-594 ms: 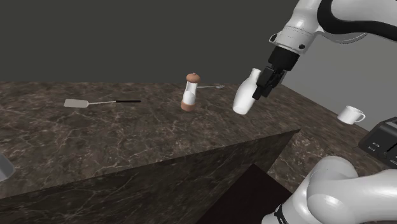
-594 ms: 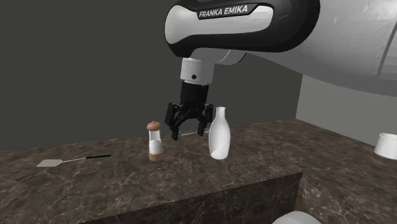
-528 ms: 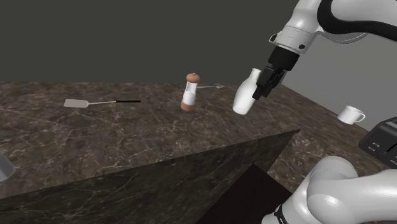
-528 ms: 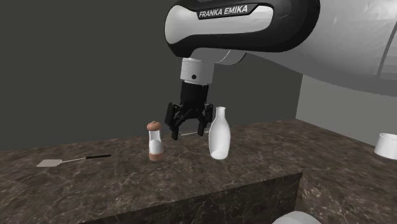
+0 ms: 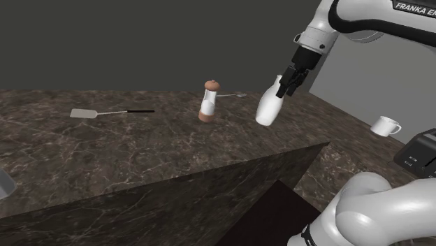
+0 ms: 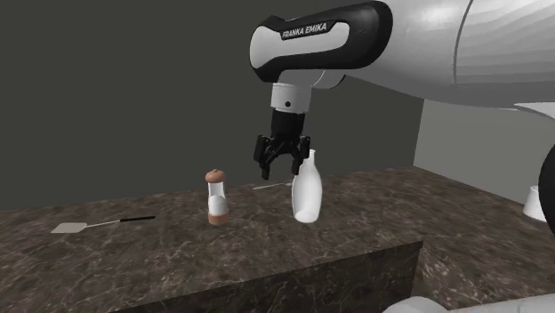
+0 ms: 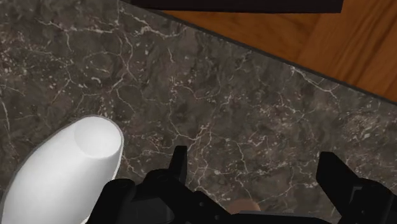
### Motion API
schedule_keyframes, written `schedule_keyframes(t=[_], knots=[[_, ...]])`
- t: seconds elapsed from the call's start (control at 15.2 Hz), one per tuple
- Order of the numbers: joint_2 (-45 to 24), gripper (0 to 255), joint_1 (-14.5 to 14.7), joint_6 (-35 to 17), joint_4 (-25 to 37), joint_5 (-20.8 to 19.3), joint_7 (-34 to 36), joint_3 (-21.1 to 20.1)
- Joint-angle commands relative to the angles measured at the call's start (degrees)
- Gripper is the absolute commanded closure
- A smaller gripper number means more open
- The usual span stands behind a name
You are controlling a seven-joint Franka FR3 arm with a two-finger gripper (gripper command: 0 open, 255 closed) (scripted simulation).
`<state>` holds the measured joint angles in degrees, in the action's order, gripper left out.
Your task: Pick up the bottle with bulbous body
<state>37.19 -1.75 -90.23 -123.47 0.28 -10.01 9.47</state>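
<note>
The dark marbled counter (image 5: pixel 140 154) filled the lower left of the shoulder view. In the wrist view its edge ran close past the gripper, with brown floor (image 7: pixel 331 44) beyond, so you had little margin if anything got knocked. The white arm (image 5: pixel 363 17) reached in from the upper right of the shoulder view. The white bottle (image 5: pixel 267 106) stood upright on the counter, right of centre in that view, not lifted.

Your gripper (image 5: pixel 288 84) hung level with the bottle's neck, fingers spread and nothing between them. In the wrist view the bottle's body lay outside one finger rather than in the gap. That, I judged, was your main risk. Closing from there would have pinched only air, and descending could have driven that finger onto the bottle's sloping shoulder and tipped it toward the edge. The smooth, swelling body might also have slipped out of a grip taken too low on it.

The small brown-topped grinder (image 5: pixel 207 101), at the centre of the shoulder view, stood well apart and looked an unlikely casualty.
</note>
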Motion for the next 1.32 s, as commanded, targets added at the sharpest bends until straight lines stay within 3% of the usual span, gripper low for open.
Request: schedule_keyframes(t=[0.0,0.53,0.99,1.25], knots=[[-2.69,0,-0.55,-0.80,2.22,-1.20,-1.75,1.70],[-14.66,0,-2.14,-2.97,13.61,-3.62,-8.58,8.35],[-26.05,0,-3.60,-3.26,25.95,-2.50,-14.73,13.86],[-25.09,0,-3.70,-6.46,21.86,-2.87,-14.52,13.75]])
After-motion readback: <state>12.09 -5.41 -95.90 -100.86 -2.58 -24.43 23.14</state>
